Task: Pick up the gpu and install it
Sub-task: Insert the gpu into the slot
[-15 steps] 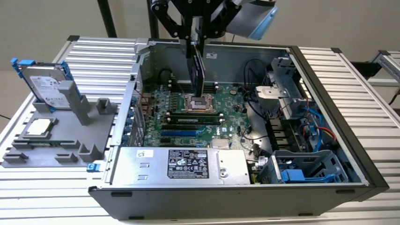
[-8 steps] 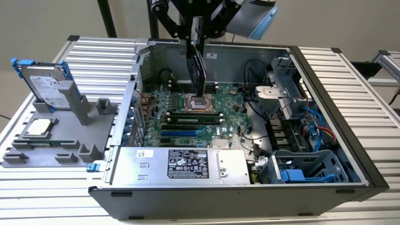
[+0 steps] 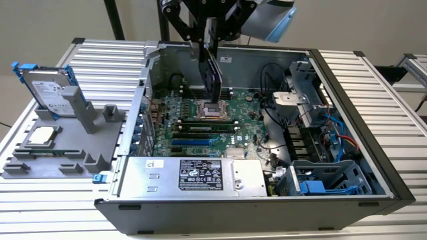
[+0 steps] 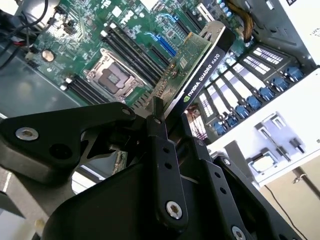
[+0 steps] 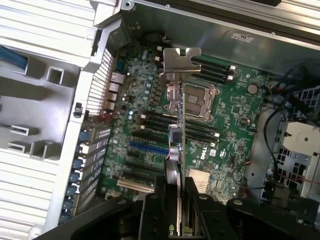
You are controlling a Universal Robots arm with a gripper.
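My gripper [image 3: 211,42] is shut on the gpu [image 3: 214,75], a thin black card that hangs on edge inside the open computer case, over the motherboard [image 3: 200,127] near the CPU socket [image 3: 215,111]. In the second wrist view the gripper [image 4: 170,122] clamps the gpu [image 4: 197,75], whose black face and green back both show. In the first wrist view the gpu [image 5: 178,130] points away from the gripper [image 5: 175,187], silver end bracket [image 5: 179,62] foremost. It sits above the motherboard [image 5: 230,115], apart from the blue slots [image 5: 147,148].
A grey holder [image 3: 100,162] at the exterior view's left carries an upright silver hard drive [image 3: 50,92] and a square CPU chip [image 3: 41,136]. Inside the case are the power supply [image 3: 193,175], a drive cage [image 3: 327,180] and loose cables [image 3: 337,137].
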